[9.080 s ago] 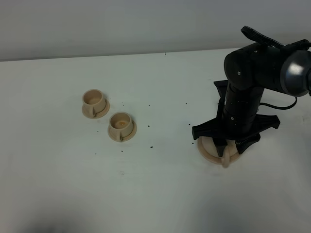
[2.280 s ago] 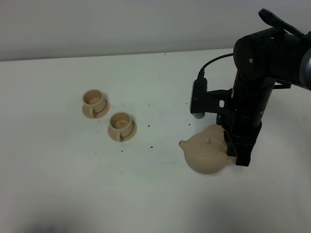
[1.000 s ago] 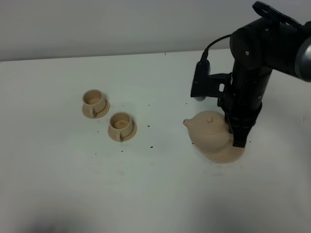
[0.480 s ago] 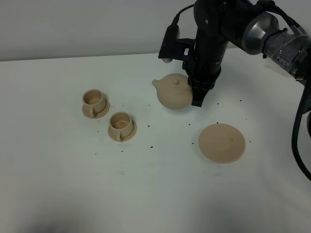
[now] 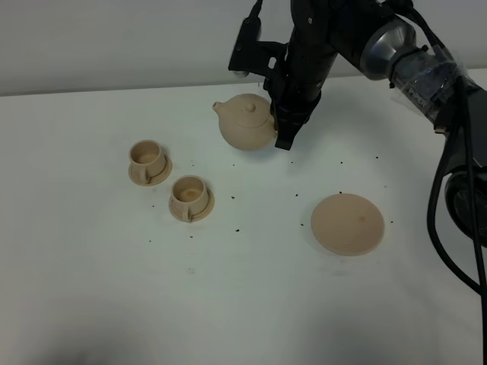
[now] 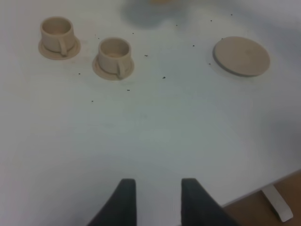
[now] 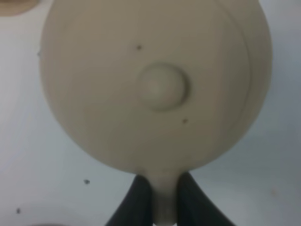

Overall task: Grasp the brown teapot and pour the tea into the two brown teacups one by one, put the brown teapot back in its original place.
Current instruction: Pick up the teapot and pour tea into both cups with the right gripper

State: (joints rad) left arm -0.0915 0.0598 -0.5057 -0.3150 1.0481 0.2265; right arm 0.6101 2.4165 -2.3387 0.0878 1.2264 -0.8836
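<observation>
The brown teapot (image 5: 245,122) hangs above the table behind the two brown teacups, upright, spout to the left. My right gripper (image 5: 283,131) is shut on its loop handle; in the right wrist view the fingers (image 7: 139,197) pinch the handle below the knobbed lid (image 7: 162,87). The teacups (image 5: 146,161) (image 5: 190,196) stand on small saucers at the left. The teapot's original place, a flat round saucer (image 5: 348,223), lies bare at the right. No tea shows. My left gripper (image 6: 157,183) hovers near the table's front, fingers apart, holding nothing.
Dark specks are scattered over the white table (image 5: 251,289). The left wrist view shows both cups (image 6: 57,33) (image 6: 114,52), the flat saucer (image 6: 241,55) and the table's front edge (image 6: 263,188). The right arm's cables hang at the far right (image 5: 456,198).
The right arm has carried the teapot further left and back, nearer the cups. Before that it lifted the teapot off the flat saucer. Left gripper unchanged.
</observation>
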